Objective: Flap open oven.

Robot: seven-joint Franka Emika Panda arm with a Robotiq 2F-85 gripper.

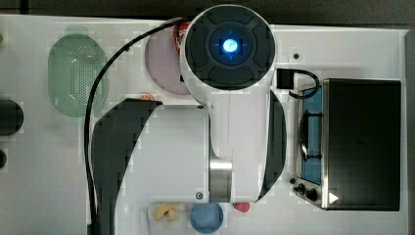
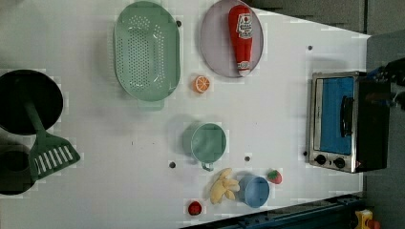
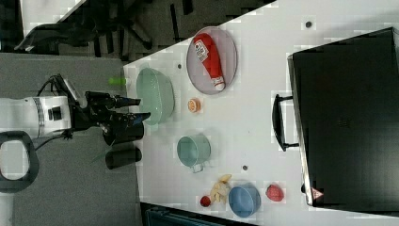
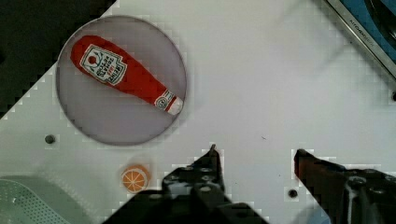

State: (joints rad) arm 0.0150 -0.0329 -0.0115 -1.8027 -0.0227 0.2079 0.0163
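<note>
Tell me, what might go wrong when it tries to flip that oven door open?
The fingers are spread wide, high over bare table, nowhere near the oven yet, so a poorly aimed approach could miss the thin dark handle. The door looks shut; dragging on it might slide the whole oven along the table. The ketchup bottle on its plate lies nearby and could be bumped.

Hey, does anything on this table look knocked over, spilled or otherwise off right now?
Nothing spilled or broken. The ketchup bottle lies flat on the plate, and the oven door is shut, untouched.
</note>
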